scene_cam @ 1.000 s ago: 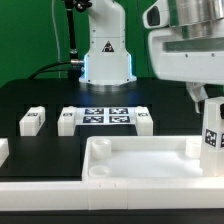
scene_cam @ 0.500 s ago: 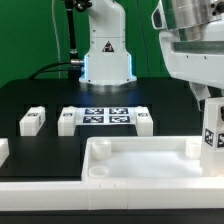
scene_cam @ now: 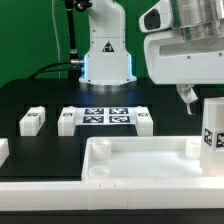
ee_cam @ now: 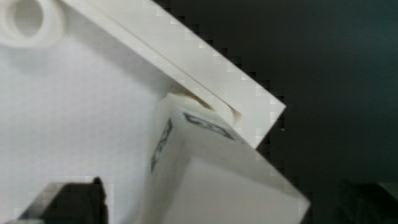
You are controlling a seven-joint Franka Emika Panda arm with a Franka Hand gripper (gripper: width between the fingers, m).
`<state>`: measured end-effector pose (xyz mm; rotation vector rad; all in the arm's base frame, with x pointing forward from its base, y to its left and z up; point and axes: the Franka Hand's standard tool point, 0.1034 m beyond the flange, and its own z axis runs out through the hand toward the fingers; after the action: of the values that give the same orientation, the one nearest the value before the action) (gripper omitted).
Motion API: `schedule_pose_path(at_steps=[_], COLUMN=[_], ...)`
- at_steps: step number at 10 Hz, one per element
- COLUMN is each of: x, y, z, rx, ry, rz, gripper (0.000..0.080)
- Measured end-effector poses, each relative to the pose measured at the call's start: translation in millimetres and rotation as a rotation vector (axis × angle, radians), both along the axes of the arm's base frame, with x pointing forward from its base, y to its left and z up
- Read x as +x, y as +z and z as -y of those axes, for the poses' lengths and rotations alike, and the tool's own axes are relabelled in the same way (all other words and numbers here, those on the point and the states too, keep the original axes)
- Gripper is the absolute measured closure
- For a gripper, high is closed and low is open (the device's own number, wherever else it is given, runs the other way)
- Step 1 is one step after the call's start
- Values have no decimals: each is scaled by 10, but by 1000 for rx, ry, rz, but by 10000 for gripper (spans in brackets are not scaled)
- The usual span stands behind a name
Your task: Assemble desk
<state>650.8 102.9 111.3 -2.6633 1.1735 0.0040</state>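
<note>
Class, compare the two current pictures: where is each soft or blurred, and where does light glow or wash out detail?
Exterior view: the arm, near the lens, looks soft; a blue glow lights the robot base; the desk slab is bright against the black table. Wrist view: everything is blurred, the leg and its tag smeared, the slab a flat white without detail.

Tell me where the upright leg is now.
In the exterior view, the upright leg stands at that view's right edge, at the near right corner of the slab.
</note>
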Motion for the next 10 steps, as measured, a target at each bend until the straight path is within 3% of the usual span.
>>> schedule_pose_path(at_steps=[2,3,4,6,8,9,10], x=[-8,-6,-20,-32,-32,-31,-32], y=[19,29,4,-13,-14,-19,-23], z=[-60,-112,-82,-65,-62,-25,-9], rx=[-93,-114,-127,-129,-128,-127,-123], ry=[397,579,838,884,868,786,714], rz=[68,100,135,141,138,121,107], gripper=[150,150,150,150,409,409,493])
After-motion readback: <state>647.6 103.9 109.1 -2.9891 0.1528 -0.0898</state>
